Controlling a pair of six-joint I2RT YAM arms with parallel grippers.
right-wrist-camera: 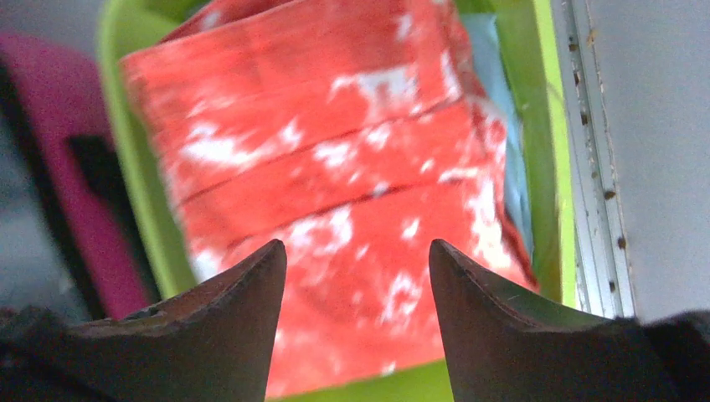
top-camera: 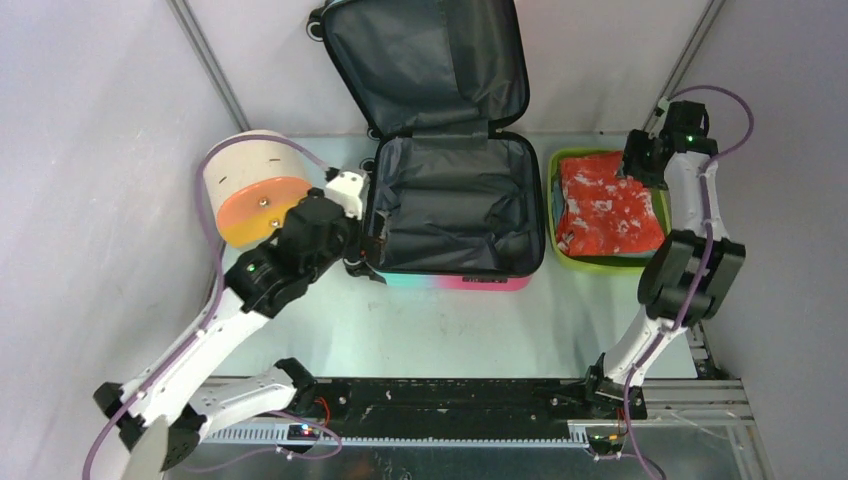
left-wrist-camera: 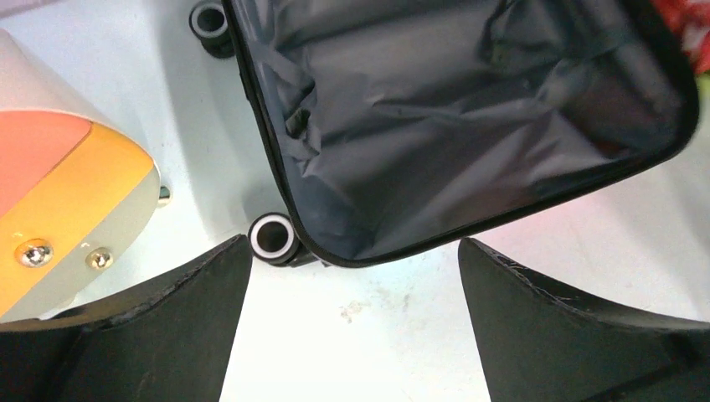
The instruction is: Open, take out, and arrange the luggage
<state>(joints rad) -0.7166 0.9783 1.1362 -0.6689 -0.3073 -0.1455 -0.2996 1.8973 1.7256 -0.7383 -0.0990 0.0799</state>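
Observation:
The luggage [top-camera: 450, 205] lies open in the middle of the table, its lid propped up against the back wall and its dark grey lining bare. My left gripper [top-camera: 362, 258] hangs by its front left corner. In the left wrist view the lining [left-wrist-camera: 469, 126] and a black wheel [left-wrist-camera: 272, 237] lie just ahead of the left gripper [left-wrist-camera: 356, 251], open over bare table. My right gripper [top-camera: 634, 172] hovers over a folded red-and-white cloth [top-camera: 608, 205]. In the right wrist view it [right-wrist-camera: 357, 251] is open, with nothing between its fingers, above that cloth [right-wrist-camera: 335, 151].
The cloth lies in a lime-green tub [top-camera: 605, 262] right of the luggage, over a pale blue item [right-wrist-camera: 502, 100]. A cream-and-orange cylinder [top-camera: 255, 185] lies on its side at the left, close to my left arm. A metal rail [right-wrist-camera: 599, 167] borders the tub's right side.

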